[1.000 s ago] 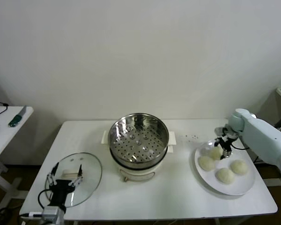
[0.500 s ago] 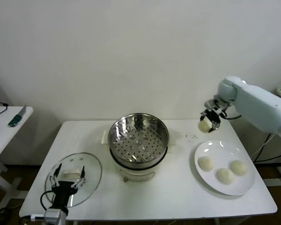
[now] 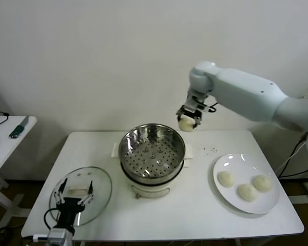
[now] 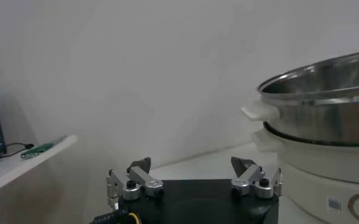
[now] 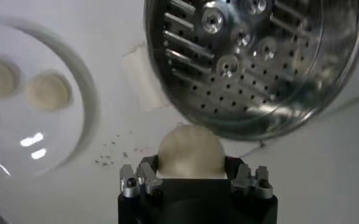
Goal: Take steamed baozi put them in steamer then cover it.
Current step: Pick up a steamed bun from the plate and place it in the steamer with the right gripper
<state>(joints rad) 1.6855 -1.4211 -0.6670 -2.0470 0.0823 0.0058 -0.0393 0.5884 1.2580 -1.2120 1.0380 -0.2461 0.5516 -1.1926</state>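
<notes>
The robot's right arm reaches in from the right, bent downward at the wrist. Its right gripper (image 3: 187, 119) hangs in the air just beyond the far right rim of the steamer (image 3: 152, 154), its fingers closed around one steamed baozi (image 3: 186, 124), a pale round bun. The steamer sits mid-table, uncovered, its perforated tray bare. Three more buns (image 3: 246, 185) lie on a white plate (image 3: 222, 195) near the table's right end. The left gripper (image 3: 72, 199) waits low at the front left corner, its fingers spread wide and holding nothing, above a glass lid (image 3: 100, 190) lying flat. The white table (image 3: 195, 215) stands against a plain pale wall; a small side table (image 3: 2, 148) stands farther left.
</notes>
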